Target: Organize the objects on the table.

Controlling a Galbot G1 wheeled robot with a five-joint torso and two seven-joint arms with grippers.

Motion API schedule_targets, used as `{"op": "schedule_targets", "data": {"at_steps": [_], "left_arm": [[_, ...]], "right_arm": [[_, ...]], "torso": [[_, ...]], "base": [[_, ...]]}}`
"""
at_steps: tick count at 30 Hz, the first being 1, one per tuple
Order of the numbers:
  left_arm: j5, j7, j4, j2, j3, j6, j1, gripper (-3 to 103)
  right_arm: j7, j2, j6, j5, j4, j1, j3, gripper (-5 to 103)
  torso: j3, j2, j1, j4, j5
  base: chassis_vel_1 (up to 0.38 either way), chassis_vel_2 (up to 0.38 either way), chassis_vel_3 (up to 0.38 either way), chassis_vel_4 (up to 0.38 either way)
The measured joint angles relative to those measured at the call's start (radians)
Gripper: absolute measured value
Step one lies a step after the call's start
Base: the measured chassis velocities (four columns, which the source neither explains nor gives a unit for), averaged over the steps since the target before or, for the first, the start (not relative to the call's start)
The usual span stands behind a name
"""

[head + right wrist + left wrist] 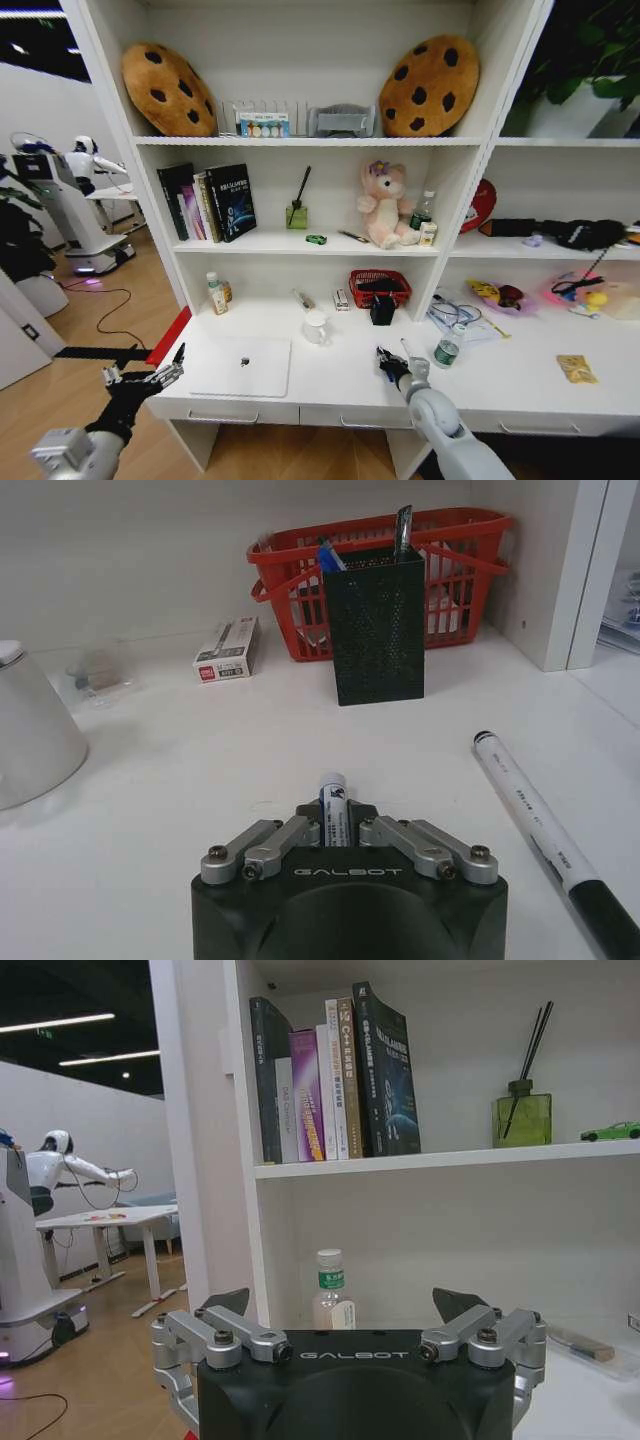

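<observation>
Left gripper (165, 375): it hovers off the left end of the bench (330, 385), just beside the front corner, jaws spread apart and empty. In the left wrist view it faces the shelf unit, with a small bottle (330, 1295) ahead of it.

Laptop (241, 366): closed, lying flat near the bench's left front, close to the left gripper but apart from it.

White mug (316, 327): it stands just behind the laptop's right rear corner.

Pen holder (377, 620): a black mesh box stands in front of the red mesh basket (460, 575). A blue pen (329, 556) and a darker one are already inside it.

Right gripper (334, 825): it sits low over the middle of the bench with its jaws clamped on a blue-and-white pen (333, 795), whose tip points toward the holder. A second marker (535, 815), white with a black end, lies loose on the bench just to its right.

Risks, as judged:
- The held pen is gripped near one end and could swivel or slip in transit.
- The holder looks light. A pen tip catching its rim could tip it back against the basket.
- The loose marker may roll if the arm brushes it.
</observation>
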Motion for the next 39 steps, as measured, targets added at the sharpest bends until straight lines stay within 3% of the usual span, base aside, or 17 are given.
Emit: {"op": "schedule_targets", "data": {"at_steps": [6, 8, 10, 11, 12, 13, 14, 16, 17, 19, 20, 21, 30, 39], "left_arm": [[0.000, 0.000, 0.000, 0.000, 0.000, 0.000, 0.000, 100], [0.000, 0.000, 0.000, 0.000, 0.000, 0.000, 0.000, 100], [0.000, 0.000, 0.000, 0.000, 0.000, 0.000, 0.000, 100], [0.000, 0.000, 0.000, 0.000, 0.000, 0.000, 0.000, 100], [0.000, 0.000, 0.000, 0.000, 0.000, 0.000, 0.000, 100], [0.000, 0.000, 0.000, 0.000, 0.000, 0.000, 0.000, 100], [0.000, 0.000, 0.000, 0.000, 0.000, 0.000, 0.000, 100], [0.000, 0.000, 0.000, 0.000, 0.000, 0.000, 0.000, 100], [0.000, 0.000, 0.000, 0.000, 0.000, 0.000, 0.000, 100], [0.000, 0.000, 0.000, 0.000, 0.000, 0.000, 0.000, 100], [0.000, 0.000, 0.000, 0.000, 0.000, 0.000, 0.000, 100], [0.000, 0.000, 0.000, 0.000, 0.000, 0.000, 0.000, 100], [0.000, 0.000, 0.000, 0.000, 0.000, 0.000, 0.000, 100], [0.000, 0.000, 0.000, 0.000, 0.000, 0.000, 0.000, 100]], "right_arm": [[-0.031, -0.007, 0.012, 0.002, 0.008, -0.004, 0.014, 13], [-0.051, -0.008, 0.045, 0.000, 0.010, -0.004, 0.018, 13], [-0.131, -0.021, 0.279, -0.117, -0.013, 0.037, 0.019, 13], [-0.141, -0.025, 0.348, -0.169, -0.035, 0.063, 0.015, 13], [-0.141, -0.025, 0.348, -0.169, -0.035, 0.063, 0.015, 13], [-0.154, -0.030, 0.462, -0.243, -0.081, 0.111, 0.008, 13], [-0.154, -0.030, 0.462, -0.243, -0.081, 0.111, 0.008, 13], [-0.151, -0.030, 0.594, -0.299, -0.177, 0.191, -0.012, 13], [-0.151, -0.030, 0.594, -0.299, -0.177, 0.191, -0.012, 13], [-0.127, -0.011, 0.712, -0.329, -0.300, 0.288, -0.048, 13], [-0.127, -0.011, 0.712, -0.329, -0.300, 0.288, -0.048, 13], [-0.118, 0.007, 0.761, -0.351, -0.366, 0.340, -0.068, 13], [-0.117, 0.093, 0.869, -0.392, -0.612, 0.537, -0.103, 13], [-0.119, 0.098, 0.876, -0.400, -0.693, 0.577, -0.073, 13]], "torso": [[0.000, 0.000, 0.000, -0.0001, 0.0000], [0.000, 0.000, 0.000, -0.0001, -0.0001], [0.000, 0.000, 0.000, -0.0002, -0.0003], [0.000, 0.000, 0.000, -0.0002, -0.0003], [0.000, 0.000, 0.000, -0.0002, -0.0003], [0.000, 0.000, 0.000, -0.0001, -0.0001], [0.000, 0.000, 0.000, -0.0001, -0.0001], [0.000, 0.000, 0.000, -0.0001, -0.0003], [0.000, 0.000, 0.000, -0.0001, -0.0003], [0.000, 0.000, 0.000, -0.0002, -0.0001], [0.000, 0.000, 0.000, -0.0002, -0.0001], [0.000, 0.000, 0.000, 0.0001, 0.0000], [0.000, 0.000, 0.000, 0.0001, -0.0005], [0.000, 0.000, 0.000, -0.0003, -0.0002]], "base": [[0.000, 0.000, 0.000, 0.000], [0.000, 0.000, 0.000, 0.000], [0.000, 0.000, 0.000, 0.000], [0.000, 0.000, 0.000, 0.000], [0.000, 0.000, 0.000, 0.000], [0.000, 0.000, 0.000, 0.000], [0.000, 0.000, 0.000, 0.000], [0.000, 0.000, 0.000, 0.000], [0.000, 0.000, 0.000, 0.000], [0.000, 0.000, 0.000, 0.000], [0.000, 0.000, 0.000, 0.000], [0.000, 0.000, 0.000, 0.000], [0.000, 0.000, 0.000, 0.000], [0.000, 0.000, 0.000, 0.000]]}}
